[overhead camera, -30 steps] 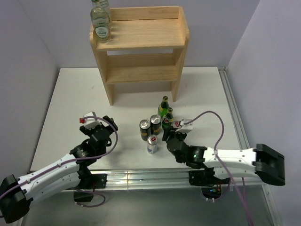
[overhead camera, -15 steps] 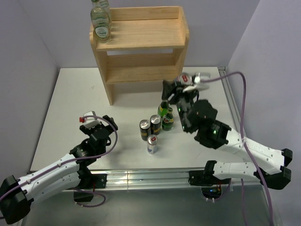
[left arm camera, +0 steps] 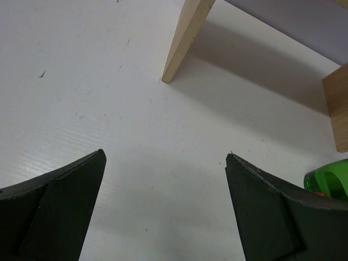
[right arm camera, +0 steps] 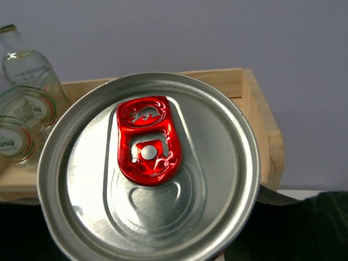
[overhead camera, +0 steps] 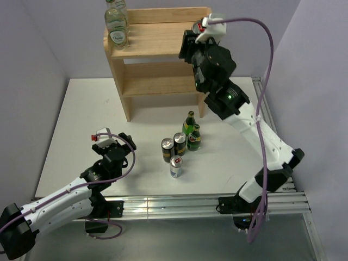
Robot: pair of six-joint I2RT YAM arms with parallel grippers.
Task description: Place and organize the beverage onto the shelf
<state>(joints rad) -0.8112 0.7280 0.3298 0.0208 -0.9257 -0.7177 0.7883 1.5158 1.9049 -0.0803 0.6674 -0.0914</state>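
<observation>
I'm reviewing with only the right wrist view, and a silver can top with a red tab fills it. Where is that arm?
Observer: The right end effector holds the silver can up at the right end of the shelf's top tier.
Operator: How many drinks are on the table?
Observer: Five stand on the table: two green bottles, two black-and-gold cans and one silver-topped can.

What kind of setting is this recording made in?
Probably a lab test cell, not a shop: plain walls close round a white table, robot arms bolted to a metal rail, a wooden shelf staged on it.
</observation>
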